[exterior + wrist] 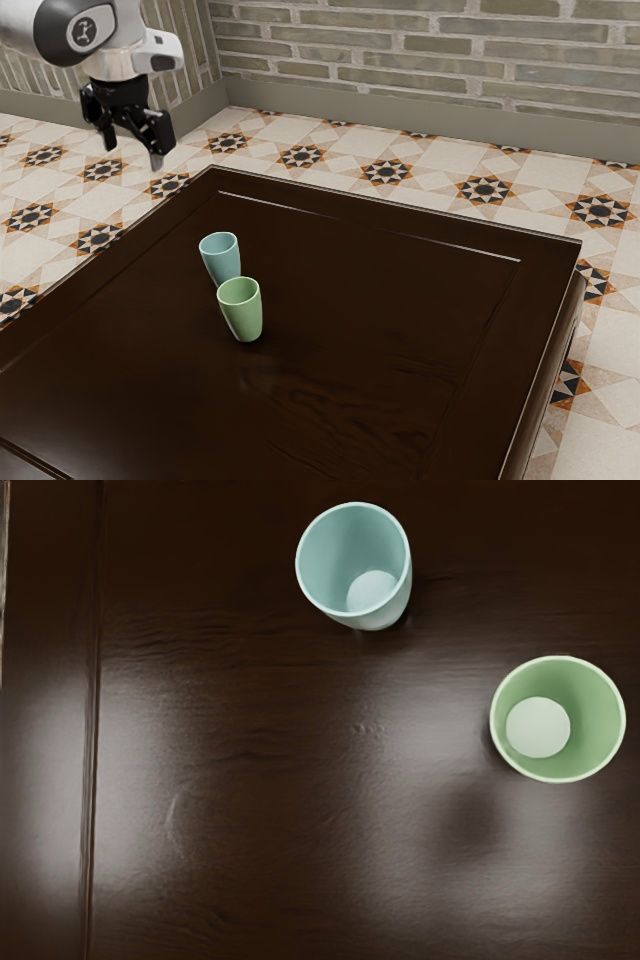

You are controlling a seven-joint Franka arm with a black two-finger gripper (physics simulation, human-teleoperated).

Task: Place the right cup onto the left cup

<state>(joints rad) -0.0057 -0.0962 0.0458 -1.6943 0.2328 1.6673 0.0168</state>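
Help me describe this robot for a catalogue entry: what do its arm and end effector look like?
The arm is white with rounded housings and a dark round cap carrying a pale emblem. The end effector is black, with two fingers.

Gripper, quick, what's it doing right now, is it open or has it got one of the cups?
Gripper: open, its fingers apart with nothing between them; the blue cup and green cup stand on the table.
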